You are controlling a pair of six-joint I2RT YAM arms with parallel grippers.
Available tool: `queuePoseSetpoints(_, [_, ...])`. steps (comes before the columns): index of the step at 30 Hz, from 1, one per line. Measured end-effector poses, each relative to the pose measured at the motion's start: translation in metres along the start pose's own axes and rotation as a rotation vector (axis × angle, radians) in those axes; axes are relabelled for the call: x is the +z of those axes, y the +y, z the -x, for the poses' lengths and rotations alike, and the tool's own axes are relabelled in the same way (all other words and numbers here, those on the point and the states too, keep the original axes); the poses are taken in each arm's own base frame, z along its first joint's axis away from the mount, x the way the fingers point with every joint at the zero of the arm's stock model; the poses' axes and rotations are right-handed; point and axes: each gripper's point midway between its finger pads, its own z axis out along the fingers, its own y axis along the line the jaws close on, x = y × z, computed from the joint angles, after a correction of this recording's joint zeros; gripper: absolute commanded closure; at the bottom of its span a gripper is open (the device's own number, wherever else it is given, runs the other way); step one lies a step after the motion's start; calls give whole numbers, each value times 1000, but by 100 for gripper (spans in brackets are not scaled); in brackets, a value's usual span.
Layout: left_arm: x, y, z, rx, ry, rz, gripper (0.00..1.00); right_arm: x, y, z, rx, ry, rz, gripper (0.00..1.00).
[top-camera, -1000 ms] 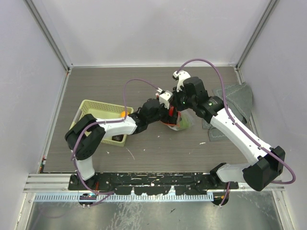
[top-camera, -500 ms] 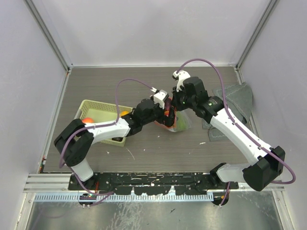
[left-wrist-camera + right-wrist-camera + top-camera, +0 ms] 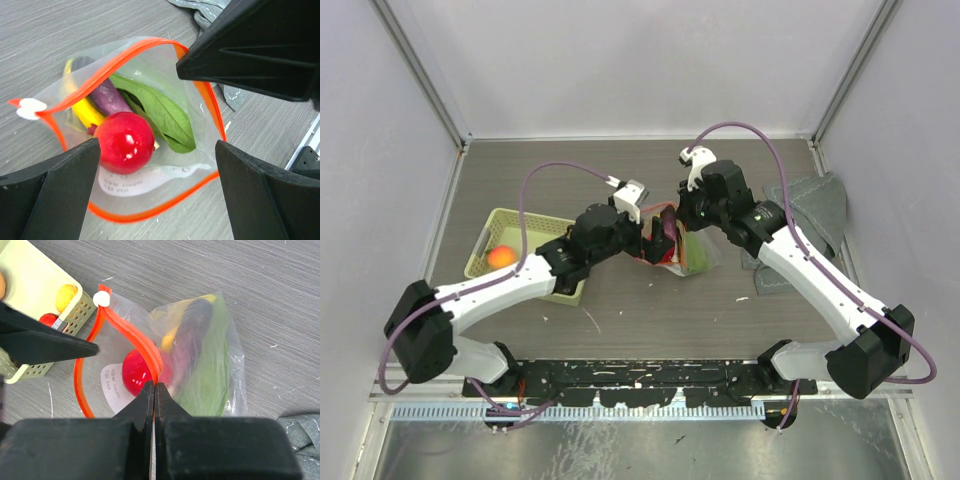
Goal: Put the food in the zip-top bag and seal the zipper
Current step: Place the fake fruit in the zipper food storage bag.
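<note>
The clear zip-top bag [image 3: 692,252] lies at mid-table with its mouth held open. Inside it sit food pieces: a red ball [image 3: 125,142], a green leaf [image 3: 162,110], a purple piece [image 3: 107,95] and a yellow one [image 3: 90,112]. The orange zipper [image 3: 145,214] rings the mouth. My right gripper [image 3: 155,385] is shut on the far zipper edge [image 3: 145,347] and lifts it. My left gripper [image 3: 157,150] hangs open just above the mouth, holding nothing. In the top view the left gripper [image 3: 655,238] is left of the bag and the right gripper [image 3: 686,216] is above it.
A pale green basket [image 3: 500,217] stands left of the bag with an orange piece [image 3: 501,256] inside. The right wrist view shows yellow [image 3: 66,295] and red [image 3: 48,319] pieces in it. Grey folded cloth [image 3: 810,210] lies at the right.
My left arm has drawn back to the left from the bag's mouth and its jaws have opened fully. The right arm has stayed put, still pinching the zipper.
</note>
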Motion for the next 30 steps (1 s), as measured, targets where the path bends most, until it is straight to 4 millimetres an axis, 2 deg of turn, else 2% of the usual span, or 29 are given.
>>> queuePoseSetpoints(7, [-53, 11, 27, -52, -49, 108, 2, 0, -4, 1, -1, -6, -21, 100])
queuePoseSetpoints(11, [-81, 28, 32, -86, -54, 205, 2, -1, -7, 3, -7, -14, -42, 100])
queuePoseSetpoints(21, [-127, 93, -2, -204, 61, 478, 2, -3, -18, 1, -39, -28, -91, 100])
queuePoseSetpoints(30, [-167, 143, -35, -333, 155, 717, 2, -3, -21, -1, -58, -33, -104, 100])
